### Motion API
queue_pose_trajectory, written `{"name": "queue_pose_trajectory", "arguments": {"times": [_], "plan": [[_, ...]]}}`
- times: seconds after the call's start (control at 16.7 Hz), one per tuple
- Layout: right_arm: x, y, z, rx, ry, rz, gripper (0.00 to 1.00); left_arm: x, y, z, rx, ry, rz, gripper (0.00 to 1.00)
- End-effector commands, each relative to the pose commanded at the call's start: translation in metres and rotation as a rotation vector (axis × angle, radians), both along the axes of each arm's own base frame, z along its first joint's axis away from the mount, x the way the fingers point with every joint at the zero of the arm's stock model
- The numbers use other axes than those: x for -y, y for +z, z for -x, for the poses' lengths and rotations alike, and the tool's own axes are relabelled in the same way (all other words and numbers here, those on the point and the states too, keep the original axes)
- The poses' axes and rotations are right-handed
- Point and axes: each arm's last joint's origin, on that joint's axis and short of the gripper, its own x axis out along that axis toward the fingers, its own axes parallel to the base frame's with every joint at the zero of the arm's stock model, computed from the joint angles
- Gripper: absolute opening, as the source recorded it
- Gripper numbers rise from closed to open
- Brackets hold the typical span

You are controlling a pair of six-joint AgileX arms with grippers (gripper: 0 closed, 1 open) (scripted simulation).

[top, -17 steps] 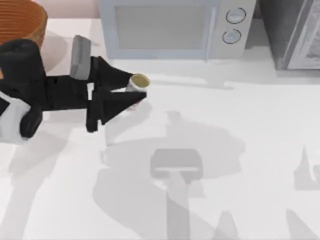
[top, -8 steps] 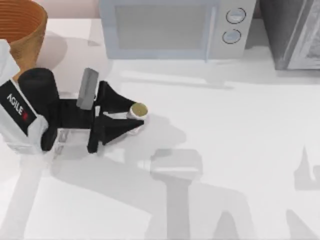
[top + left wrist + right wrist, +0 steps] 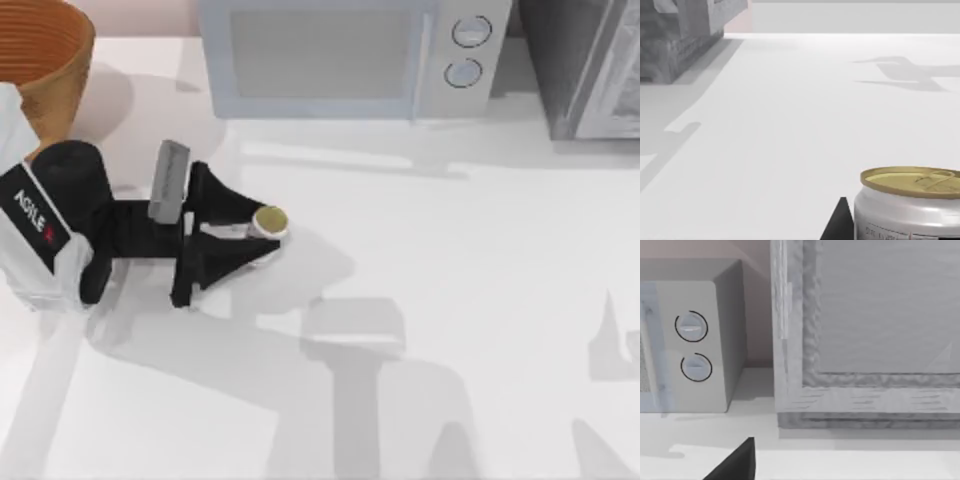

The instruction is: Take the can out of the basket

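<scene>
Set the can down clear of the basket.

Lower the left gripper (image 3: 262, 238) straight, keep the can (image 3: 270, 221) upright, and part the fingers only once its base sits flat on the table (image 3: 450, 260). The fingers are clamped on the can's sides. The can is out of the basket (image 3: 40, 60), which stands far left; the can lies well to its right.

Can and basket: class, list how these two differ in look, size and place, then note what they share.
The can is small, silvery with a yellowish top; the basket is large, orange-brown and ribbed. The can sits out on the table between the left hand's fingers; the basket stands at the far left corner. Both are round and upright.
</scene>
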Motion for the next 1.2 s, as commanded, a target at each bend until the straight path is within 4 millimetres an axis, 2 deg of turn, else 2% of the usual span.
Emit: {"name": "queue_pose_trajectory", "arguments": {"times": [0.06,0.84,1.2], "plan": [[0.0000,0.0000,0.0000,0.000,0.000,0.000,1.00,0.0000,0.0000,0.0000,0.000,0.000,0.000,0.00],[0.0000,0.0000,0.0000,0.000,0.000,0.000,1.00,0.0000,0.0000,0.0000,0.000,0.000,0.000,0.98],[0.0000,0.0000,0.0000,0.000,0.000,0.000,1.00,0.0000,0.0000,0.0000,0.000,0.000,0.000,1.00]]}}
